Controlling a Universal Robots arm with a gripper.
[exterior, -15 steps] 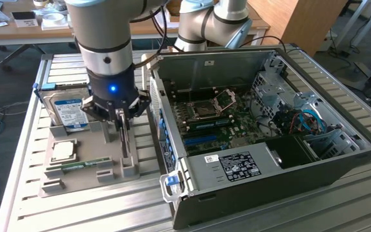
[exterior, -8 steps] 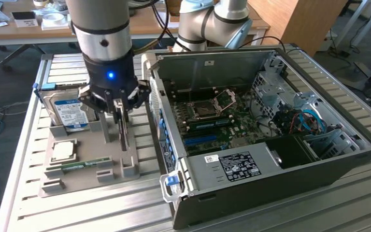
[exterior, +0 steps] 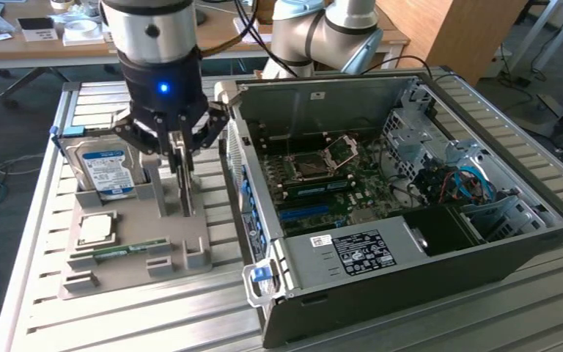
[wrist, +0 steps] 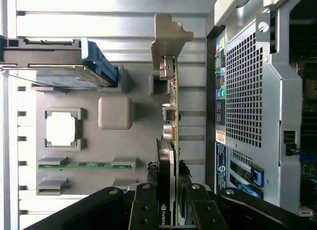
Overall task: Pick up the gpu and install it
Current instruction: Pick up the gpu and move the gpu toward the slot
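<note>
On the exterior view's left, the hard drive (exterior: 105, 167) stands upright at the far end of the grey tray (exterior: 135, 273). In front of it the CPU (exterior: 96, 229) lies flat, with the RAM (exterior: 125, 251) in its slot nearer the camera. Moving right, the gripper (exterior: 179, 155) is down over the tray's right side. The gpu (exterior: 185, 194) hangs on edge there, its lower edge clear of the tray. In the wrist view the 2 fingers (wrist: 144, 205) are pressed against either face of the card, so the claw is part-closed and pinching the gpu. Just right of the tray is the open case (exterior: 360, 249), lying on its side with the motherboard (exterior: 325, 183) exposed.
</note>
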